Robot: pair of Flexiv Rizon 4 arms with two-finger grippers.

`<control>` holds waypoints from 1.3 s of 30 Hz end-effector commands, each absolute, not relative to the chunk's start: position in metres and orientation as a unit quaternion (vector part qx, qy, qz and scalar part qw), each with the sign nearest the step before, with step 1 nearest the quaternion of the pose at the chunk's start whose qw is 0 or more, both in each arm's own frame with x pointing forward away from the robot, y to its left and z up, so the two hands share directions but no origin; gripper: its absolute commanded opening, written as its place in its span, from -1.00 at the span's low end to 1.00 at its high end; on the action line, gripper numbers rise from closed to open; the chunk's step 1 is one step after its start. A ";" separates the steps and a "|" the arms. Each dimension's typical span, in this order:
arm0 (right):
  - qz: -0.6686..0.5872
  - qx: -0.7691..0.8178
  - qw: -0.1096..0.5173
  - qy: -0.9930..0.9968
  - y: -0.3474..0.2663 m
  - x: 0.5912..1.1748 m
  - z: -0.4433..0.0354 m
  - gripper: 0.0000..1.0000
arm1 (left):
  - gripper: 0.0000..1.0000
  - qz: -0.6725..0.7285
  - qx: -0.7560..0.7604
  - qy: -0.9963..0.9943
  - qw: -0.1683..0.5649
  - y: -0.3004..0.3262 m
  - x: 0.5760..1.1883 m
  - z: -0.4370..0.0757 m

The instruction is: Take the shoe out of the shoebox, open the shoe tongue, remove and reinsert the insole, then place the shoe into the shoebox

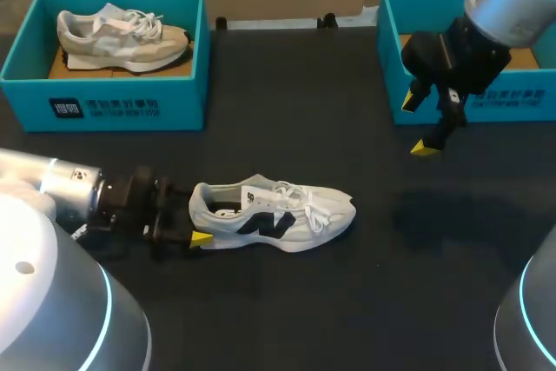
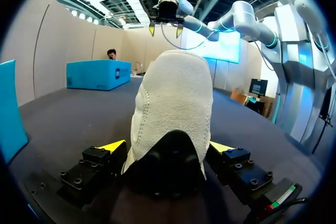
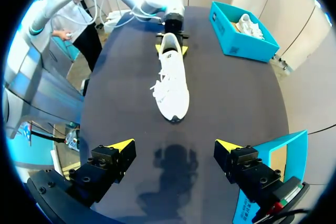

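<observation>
Shoe point(image 1: 274, 215) out, lying on table. My left gripper point(image 2: 166, 147) clamps its heel; right gripper point(image 1: 417, 124) spread wide, empty. Tongue, insole and reboxing remain.

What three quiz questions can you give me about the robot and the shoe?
1. True or false: the white shoe lies inside a box.
2. What is between the left gripper's fingers? A: the white shoe's heel. B: an insole. C: nothing.
3. Fill in: the right gripper is open and holds ___.

Key: 1 false, it lies on the table. 2 A. 3 nothing.
</observation>
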State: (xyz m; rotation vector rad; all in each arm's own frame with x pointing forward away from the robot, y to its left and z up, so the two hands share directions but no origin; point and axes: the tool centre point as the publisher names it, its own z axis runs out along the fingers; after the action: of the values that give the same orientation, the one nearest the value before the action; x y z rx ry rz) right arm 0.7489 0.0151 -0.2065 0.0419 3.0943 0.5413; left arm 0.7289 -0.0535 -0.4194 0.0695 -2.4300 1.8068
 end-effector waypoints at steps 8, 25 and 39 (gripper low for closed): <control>0.171 0.013 0.000 0.985 0.015 0.749 -0.207 1.00 | 1.00 0.593 0.027 -0.802 0.058 -0.063 0.736 -0.429; 0.171 0.013 0.000 0.985 0.015 0.749 -0.207 1.00 | -1.00 0.592 0.027 -0.803 0.069 -0.061 0.738 -0.430; 0.165 0.027 0.002 0.986 0.017 0.750 -0.204 1.00 | -1.00 0.591 0.026 -0.803 0.067 -0.059 0.738 -0.428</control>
State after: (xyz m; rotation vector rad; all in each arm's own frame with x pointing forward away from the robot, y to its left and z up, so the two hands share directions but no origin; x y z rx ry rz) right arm 0.7493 0.0150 -0.2062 0.0482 3.0935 0.5418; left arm 0.7351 -0.0599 -0.4254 0.0751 -2.4196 1.7837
